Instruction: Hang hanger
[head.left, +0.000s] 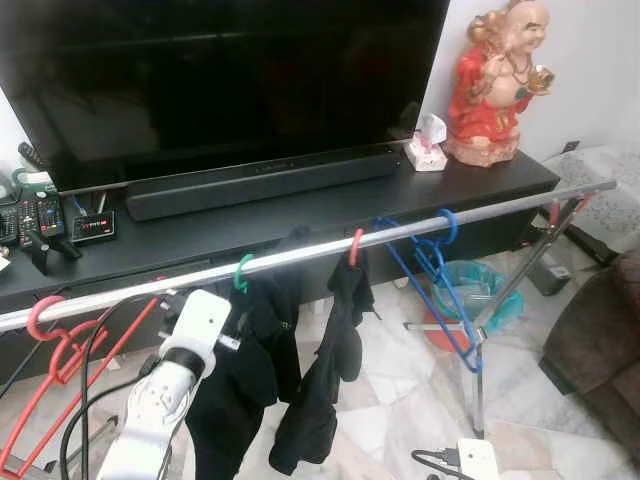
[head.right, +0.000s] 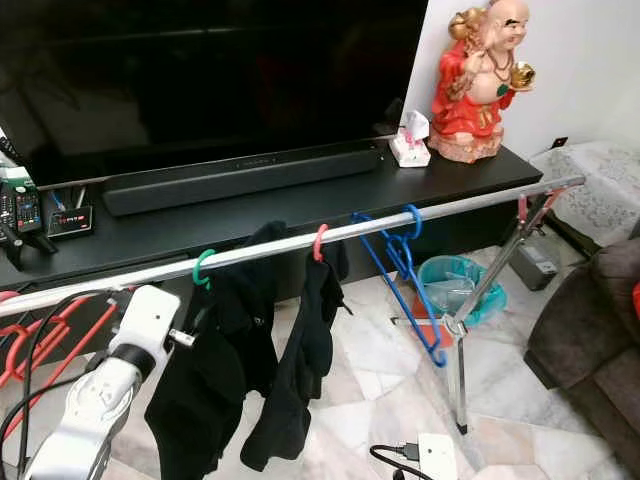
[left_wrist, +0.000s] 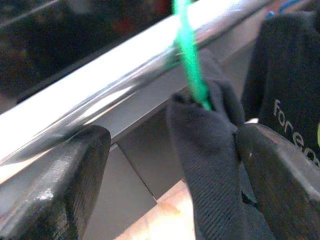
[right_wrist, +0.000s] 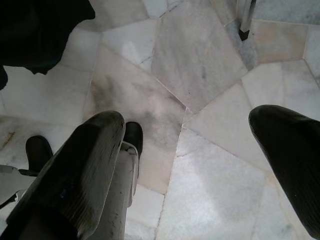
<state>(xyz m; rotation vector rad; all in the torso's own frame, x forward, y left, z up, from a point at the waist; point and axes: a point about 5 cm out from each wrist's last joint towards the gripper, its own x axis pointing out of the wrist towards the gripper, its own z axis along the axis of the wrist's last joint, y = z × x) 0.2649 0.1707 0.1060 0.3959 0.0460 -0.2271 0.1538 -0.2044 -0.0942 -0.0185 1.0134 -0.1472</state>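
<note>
Left gripper (left_wrist: 170, 175) fingers (left_wrist: 55, 185) spread beside green hanger (left_wrist: 190, 60), rail (head.left: 300, 255)

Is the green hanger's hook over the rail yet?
Yes. The green hanger hooks over the rail, black garment hanging below; open left gripper beside it.

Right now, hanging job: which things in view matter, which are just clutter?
Job:
- rail
- green hanger carrying a black garment
- left gripper, open around the garment's neck below the rail
- red hanger, blue hangers, already hung

Clutter:
- TV
- soundbar
- statue
- tissue box
- remotes
- teal bin
</note>
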